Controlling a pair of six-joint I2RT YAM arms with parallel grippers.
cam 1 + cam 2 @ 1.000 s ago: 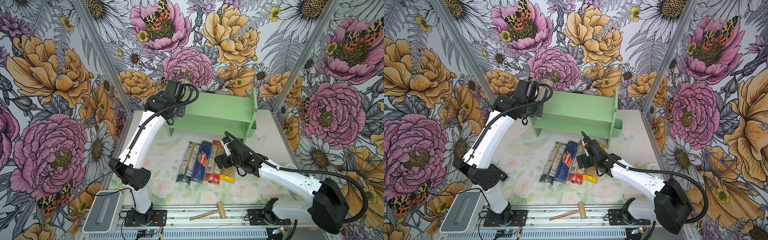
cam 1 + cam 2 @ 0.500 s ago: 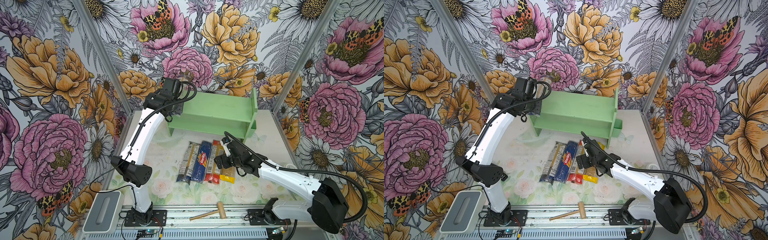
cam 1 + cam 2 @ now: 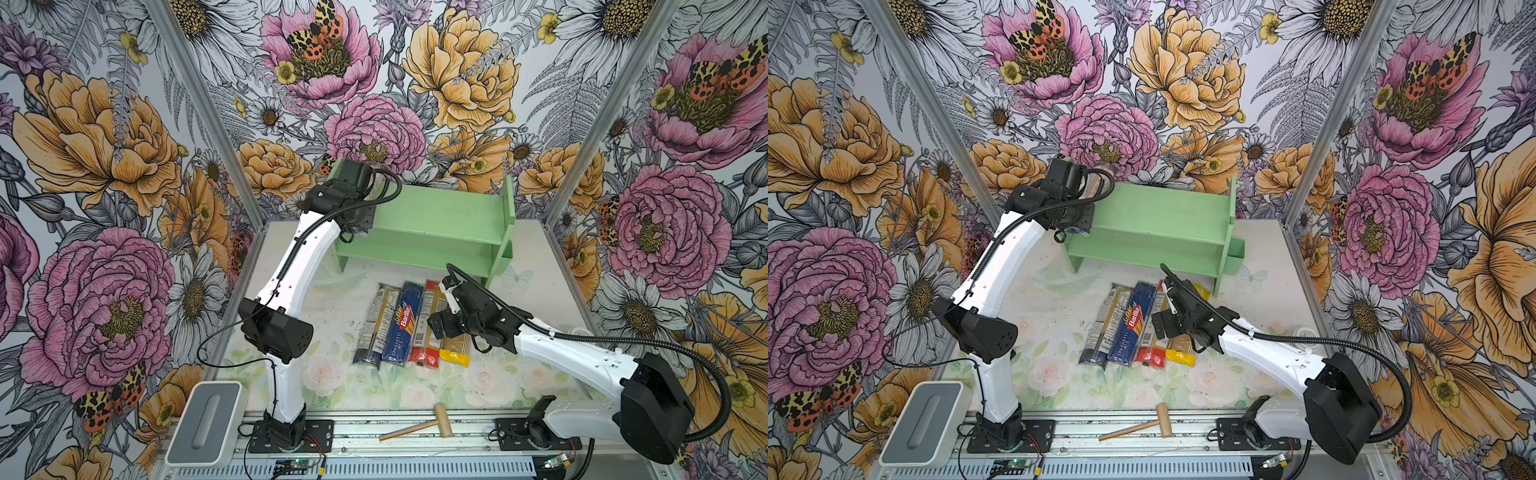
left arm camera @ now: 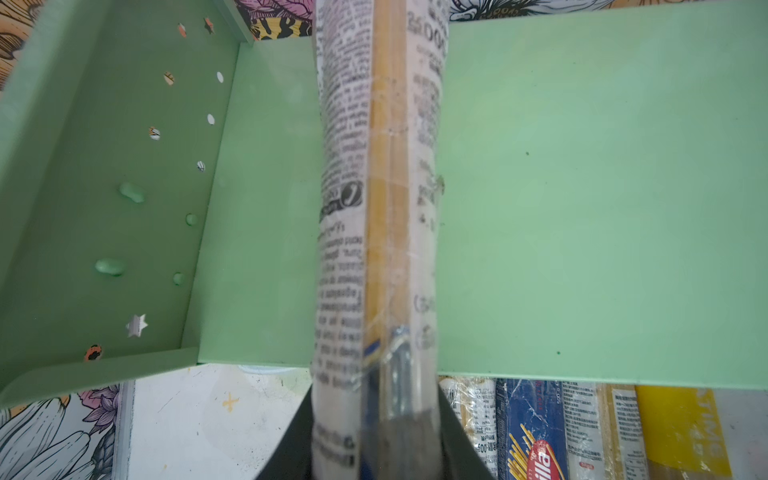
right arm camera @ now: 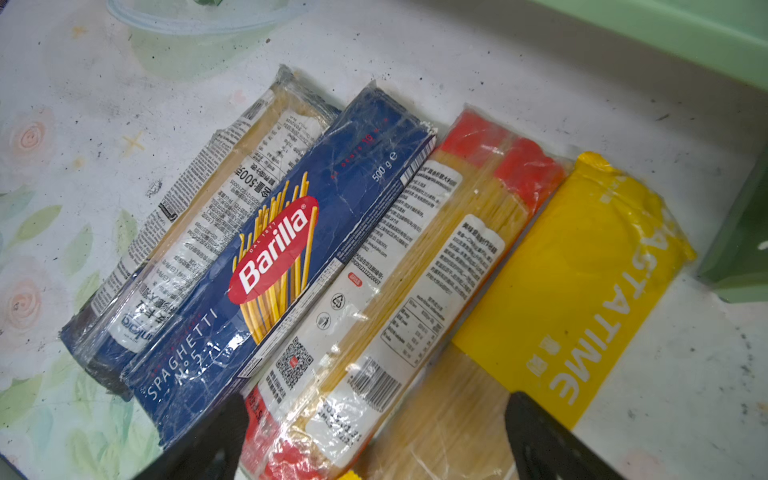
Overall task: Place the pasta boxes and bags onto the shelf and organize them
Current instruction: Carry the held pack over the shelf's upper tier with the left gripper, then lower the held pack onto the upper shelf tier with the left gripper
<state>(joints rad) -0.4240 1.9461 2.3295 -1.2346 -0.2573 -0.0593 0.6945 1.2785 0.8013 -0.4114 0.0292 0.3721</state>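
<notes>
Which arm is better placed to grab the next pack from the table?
Right. The right gripper hovers open over the red-ended bag; the left gripper is shut on a clear bag at the shelf.

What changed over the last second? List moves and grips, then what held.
The left arm swung its elbow slightly toward the shelf. The left gripper stays shut on the clear spaghetti bag over the top tier. Nothing was taken or let go. Unchanged: the right gripper, open over the four loose packs, and the mallet.
</notes>
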